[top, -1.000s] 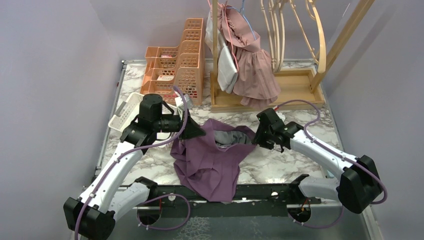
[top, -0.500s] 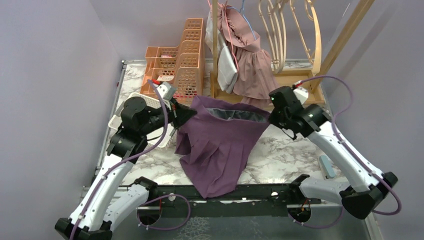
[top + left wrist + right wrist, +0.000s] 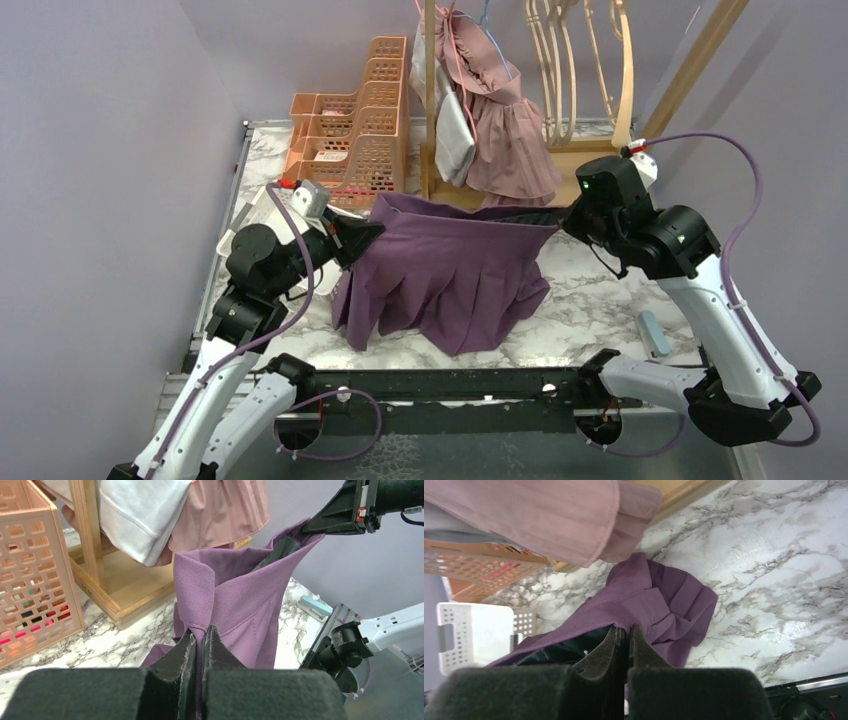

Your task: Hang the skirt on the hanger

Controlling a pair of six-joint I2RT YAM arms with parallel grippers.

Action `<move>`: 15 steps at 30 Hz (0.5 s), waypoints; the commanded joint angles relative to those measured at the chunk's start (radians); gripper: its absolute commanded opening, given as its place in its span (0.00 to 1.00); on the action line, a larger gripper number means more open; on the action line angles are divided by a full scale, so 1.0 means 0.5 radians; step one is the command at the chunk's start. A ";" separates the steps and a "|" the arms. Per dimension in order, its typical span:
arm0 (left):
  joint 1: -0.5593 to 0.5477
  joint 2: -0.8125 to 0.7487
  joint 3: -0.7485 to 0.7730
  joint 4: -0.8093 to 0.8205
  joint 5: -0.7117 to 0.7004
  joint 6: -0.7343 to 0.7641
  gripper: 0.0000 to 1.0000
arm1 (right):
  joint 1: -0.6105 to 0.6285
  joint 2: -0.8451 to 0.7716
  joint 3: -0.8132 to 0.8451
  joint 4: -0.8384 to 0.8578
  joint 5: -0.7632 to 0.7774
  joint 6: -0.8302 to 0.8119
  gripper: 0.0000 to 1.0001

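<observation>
A purple skirt [image 3: 450, 270] hangs stretched between my two grippers above the marble table, its hem brushing the table. My left gripper [image 3: 368, 228] is shut on the waistband's left end; the left wrist view shows the purple band [image 3: 220, 595] pinched between the fingers. My right gripper [image 3: 562, 222] is shut on the waistband's right end, with purple cloth [image 3: 664, 610] and dark lining in its jaws. Wooden hangers [image 3: 585, 60] hang on the wooden rack [image 3: 600, 170] behind the skirt.
A pink dress [image 3: 505, 130] and a white garment [image 3: 455, 135] hang on the rack's left side. Orange baskets [image 3: 355, 130] stand at the back left, a white tray [image 3: 262, 215] beside them. A small pale blue object [image 3: 652, 333] lies at the right.
Both grippers have risen and moved apart and back toward the rack. The skirt went from draping loosely from my left gripper onto the table to hanging with its waistband pulled taut.
</observation>
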 commanded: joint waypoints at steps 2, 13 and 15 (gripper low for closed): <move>0.026 -0.172 -0.343 0.127 -0.182 -0.165 0.00 | -0.025 -0.144 -0.363 0.050 0.195 -0.083 0.01; 0.026 -0.417 -1.021 0.090 -0.461 -1.047 0.47 | -0.025 -0.407 -1.656 1.141 -0.524 -0.137 0.01; 0.026 -0.409 -0.974 0.014 -0.488 -1.019 0.52 | -0.026 -0.396 -1.720 1.229 -0.579 -0.190 0.01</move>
